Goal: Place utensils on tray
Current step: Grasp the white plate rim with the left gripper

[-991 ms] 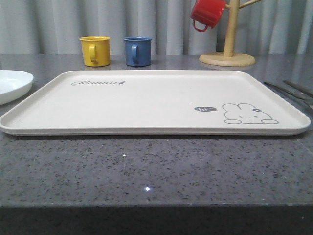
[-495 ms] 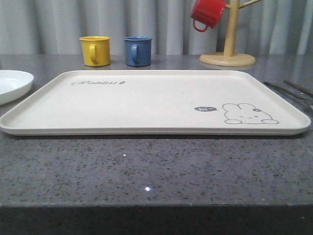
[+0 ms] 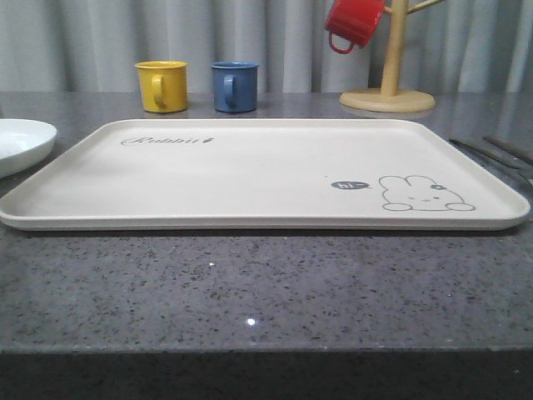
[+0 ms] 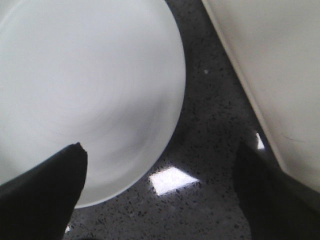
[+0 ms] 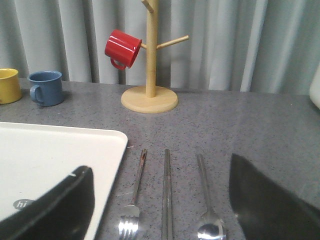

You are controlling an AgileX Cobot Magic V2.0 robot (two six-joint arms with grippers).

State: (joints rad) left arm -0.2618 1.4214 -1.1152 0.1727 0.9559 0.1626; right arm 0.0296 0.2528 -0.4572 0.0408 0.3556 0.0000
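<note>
The cream tray [image 3: 250, 175] with the grey rabbit drawing lies flat in the middle of the dark counter with nothing on it. Just off its right edge lie the silver utensils [image 3: 493, 155]. In the right wrist view they are parallel on the counter: a fork [image 5: 134, 192] nearest the tray [image 5: 50, 155], chopsticks [image 5: 167, 195] in the middle, a spoon [image 5: 206, 200] on the far side. My right gripper [image 5: 160, 167] hangs open above them, holding nothing. My left gripper [image 4: 161, 150] is open over the counter, between a white plate [image 4: 85, 85] and the tray's left rim [image 4: 280, 60].
The round white plate [image 3: 21, 142] sits left of the tray. Behind the tray stand a yellow mug [image 3: 162, 86] and a blue mug [image 3: 234, 86]. At the back right, a red mug [image 3: 353, 23] hangs on a wooden mug tree [image 3: 390, 83]. Grey curtains close off the back.
</note>
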